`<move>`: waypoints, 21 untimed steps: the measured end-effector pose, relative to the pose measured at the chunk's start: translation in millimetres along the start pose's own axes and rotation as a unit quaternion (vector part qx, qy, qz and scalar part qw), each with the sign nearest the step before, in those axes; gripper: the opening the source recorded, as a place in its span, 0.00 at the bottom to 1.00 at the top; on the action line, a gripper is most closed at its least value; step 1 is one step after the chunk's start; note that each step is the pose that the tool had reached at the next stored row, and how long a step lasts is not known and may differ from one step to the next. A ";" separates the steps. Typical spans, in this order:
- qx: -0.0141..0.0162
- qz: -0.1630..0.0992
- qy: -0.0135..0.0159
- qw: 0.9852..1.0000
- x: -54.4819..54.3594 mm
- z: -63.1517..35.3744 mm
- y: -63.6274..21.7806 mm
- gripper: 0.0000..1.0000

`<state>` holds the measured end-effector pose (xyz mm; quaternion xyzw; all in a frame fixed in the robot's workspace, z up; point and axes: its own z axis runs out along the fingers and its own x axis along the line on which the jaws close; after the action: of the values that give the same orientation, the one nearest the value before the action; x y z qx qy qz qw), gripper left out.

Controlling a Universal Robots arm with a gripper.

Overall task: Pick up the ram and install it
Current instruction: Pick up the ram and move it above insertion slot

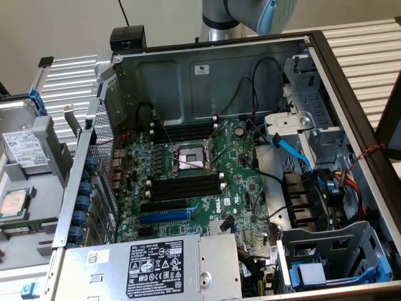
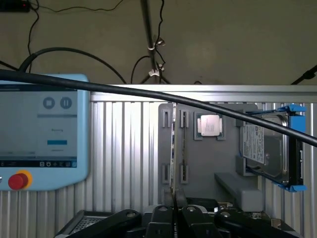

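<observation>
In the wrist view my gripper [image 2: 174, 218] is shut on the ram [image 2: 173, 148], a thin stick seen edge-on that rises straight up from between the black fingers [image 2: 161, 220]. Behind it stands a grey holder tray [image 2: 223, 158] with a narrow upright slot [image 2: 184, 144]. The exterior view looks into the open computer case, where two banks of long black memory slots [image 1: 185, 186] [image 1: 185, 133] with white end clips flank the CPU socket [image 1: 191, 160]. Part of my arm [image 1: 250, 15] shows behind the case's back wall.
A blue expansion slot [image 1: 164, 217] and the power supply [image 1: 156, 263] sit in front of the slots; cables and a drive cage [image 1: 326, 207] crowd the exterior view's right. The tray holds a CPU [image 2: 209, 124] and a hard drive [image 2: 270, 148]. A teach pendant [image 2: 42, 131] and a black cable [image 2: 148, 94] are nearby.
</observation>
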<state>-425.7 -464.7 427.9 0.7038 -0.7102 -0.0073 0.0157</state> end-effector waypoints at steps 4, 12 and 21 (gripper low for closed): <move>0.000 0.000 0.000 1.000 -0.1 0.1 -0.6 0.13; 0.000 0.000 0.001 1.000 -0.6 -1.4 -24.2 0.13; 0.000 0.000 0.001 1.000 -1.3 -9.4 -56.3 0.13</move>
<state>-369.1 -463.8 435.4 0.7040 -0.7100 -0.0066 0.0163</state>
